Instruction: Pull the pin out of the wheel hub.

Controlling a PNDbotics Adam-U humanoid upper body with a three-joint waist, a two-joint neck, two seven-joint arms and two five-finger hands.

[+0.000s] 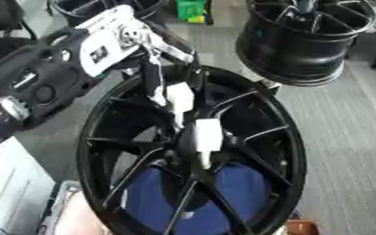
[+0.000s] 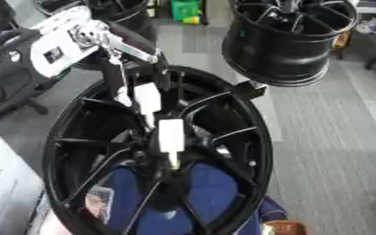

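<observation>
Black wheel hub (image 1: pixel 143 151) — left hand (image 1: pixel 179 98) fingers over its upper part.

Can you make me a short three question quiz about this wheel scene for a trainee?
1. True or false: the left hand reaches over the upper part of the near wheel.
2. What colour shows through the near wheel's lower spokes: A red, B blue, C yellow?
3. Where does the second wheel sit relative to the near one?

Key
1. True.
2. B: a blue thing behind the spokes.
3. Farther away, toward the upper right of the view.
</observation>
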